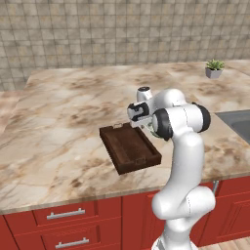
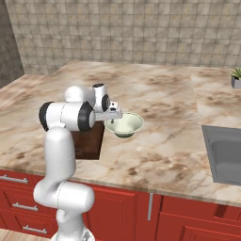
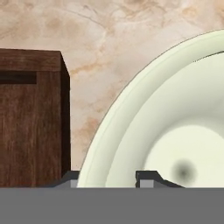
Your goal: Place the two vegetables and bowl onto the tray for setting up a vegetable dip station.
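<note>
The pale green-white bowl (image 2: 124,125) sits on the marble counter just right of the dark brown wooden tray (image 2: 89,140). My gripper (image 2: 113,119) reaches down at the bowl's left rim. In the hand view the bowl (image 3: 175,131) takes up the right side, and its rim lies between the two finger tips of the gripper (image 3: 109,177), one tip outside and one inside, still open around it. The tray (image 3: 30,122) stands at the left there, its handle cut-out showing. From the left base view the tray (image 1: 128,149) has nothing in it. The two vegetables are out of view.
A small potted plant (image 1: 214,69) stands far back on the right of the counter. A steel sink (image 2: 226,155) is sunk into the counter to the right. Red cabinet drawers (image 1: 63,215) run below the front edge.
</note>
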